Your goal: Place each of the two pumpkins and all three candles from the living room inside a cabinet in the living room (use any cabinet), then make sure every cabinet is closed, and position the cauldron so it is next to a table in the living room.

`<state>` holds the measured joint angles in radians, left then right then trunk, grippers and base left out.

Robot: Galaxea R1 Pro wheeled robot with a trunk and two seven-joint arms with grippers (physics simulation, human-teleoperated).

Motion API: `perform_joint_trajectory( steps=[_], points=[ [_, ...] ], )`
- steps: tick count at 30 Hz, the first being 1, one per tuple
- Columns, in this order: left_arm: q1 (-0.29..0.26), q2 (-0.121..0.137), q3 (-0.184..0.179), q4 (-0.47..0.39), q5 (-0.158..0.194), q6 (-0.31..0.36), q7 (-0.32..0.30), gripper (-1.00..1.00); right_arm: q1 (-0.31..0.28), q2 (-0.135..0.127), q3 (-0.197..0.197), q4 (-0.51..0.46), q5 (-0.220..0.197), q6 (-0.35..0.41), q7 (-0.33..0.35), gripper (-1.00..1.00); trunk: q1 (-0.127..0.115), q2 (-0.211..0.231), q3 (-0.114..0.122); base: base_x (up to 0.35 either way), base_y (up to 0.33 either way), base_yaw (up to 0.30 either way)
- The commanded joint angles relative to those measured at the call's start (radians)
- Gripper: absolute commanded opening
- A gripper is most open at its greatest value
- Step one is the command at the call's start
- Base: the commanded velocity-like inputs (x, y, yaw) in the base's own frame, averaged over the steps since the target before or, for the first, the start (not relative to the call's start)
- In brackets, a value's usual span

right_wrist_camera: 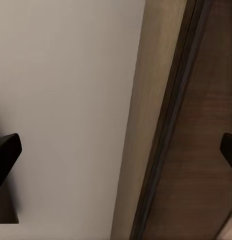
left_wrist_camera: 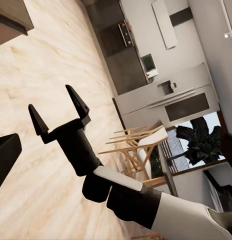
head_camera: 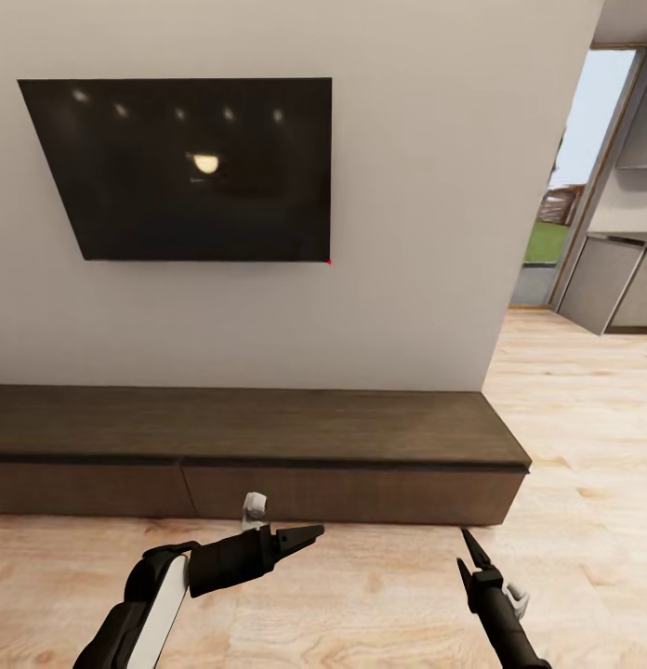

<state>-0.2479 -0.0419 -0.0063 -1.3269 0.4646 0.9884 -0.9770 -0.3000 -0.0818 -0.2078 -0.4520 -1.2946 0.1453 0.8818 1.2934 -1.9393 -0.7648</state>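
Observation:
The long, low dark brown cabinet stands against the white wall under a television, and both drawer fronts I can see are flush and shut. My left gripper hovers over the floor just in front of it, pointing right, open and empty. My right gripper points up towards the cabinet's right part. The left wrist view shows this right gripper with its two fingers spread and nothing between them. The right wrist view looks at the cabinet's wood grain. Pumpkins, candles, cauldron and low grey table are out of view.
A dark wall-mounted television hangs above the cabinet. Light wood floor runs right, past the wall's end, to a kitchen with grey counters. The left wrist view also takes in wooden chairs and dark kitchen units.

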Motion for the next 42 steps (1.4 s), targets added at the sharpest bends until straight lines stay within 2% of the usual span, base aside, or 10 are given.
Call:
perform_joint_trajectory(
  steps=[1, 5, 8, 11, 42],
  points=[
    [-0.001, 0.0, 0.001, 0.0, 0.0, 0.004, -0.002, 1.0, -0.001, 0.0, 0.0, 0.001, -0.012, 0.011, 0.003, 1.0, 0.004, -0.008, -0.004, 0.0, 0.0, 0.0],
    [-0.001, 0.0, 0.001, 0.0, 0.0, 0.004, -0.003, 1.0, -0.001, -0.003, -0.001, 0.003, -0.042, 0.022, 0.002, 1.0, 0.019, -0.036, -0.017, 0.0, 0.0, 0.0],
    [-0.001, -0.001, 0.0, 0.0, 0.0, 0.004, -0.003, 1.0, -0.001, -0.004, -0.001, 0.01, -0.078, 0.058, 0.003, 1.0, 0.031, -0.057, -0.026, 0.0, 0.0, 0.0],
    [-0.001, 0.0, 0.0, 0.0, 0.0, 0.005, -0.003, 1.0, -0.001, -0.004, -0.001, 0.012, -0.09, 0.071, 0.003, 1.0, 0.042, -0.078, -0.035, 0.0, 0.0, 0.0],
    [-0.001, 0.0, 0.0, 0.0, 0.001, 0.004, -0.003, 1.0, -0.001, 0.002, 0.001, 0.013, -0.086, 0.064, -0.018, 1.0, 0.161, -0.295, -0.133, 0.0, 0.0, 0.0]
  ],
)
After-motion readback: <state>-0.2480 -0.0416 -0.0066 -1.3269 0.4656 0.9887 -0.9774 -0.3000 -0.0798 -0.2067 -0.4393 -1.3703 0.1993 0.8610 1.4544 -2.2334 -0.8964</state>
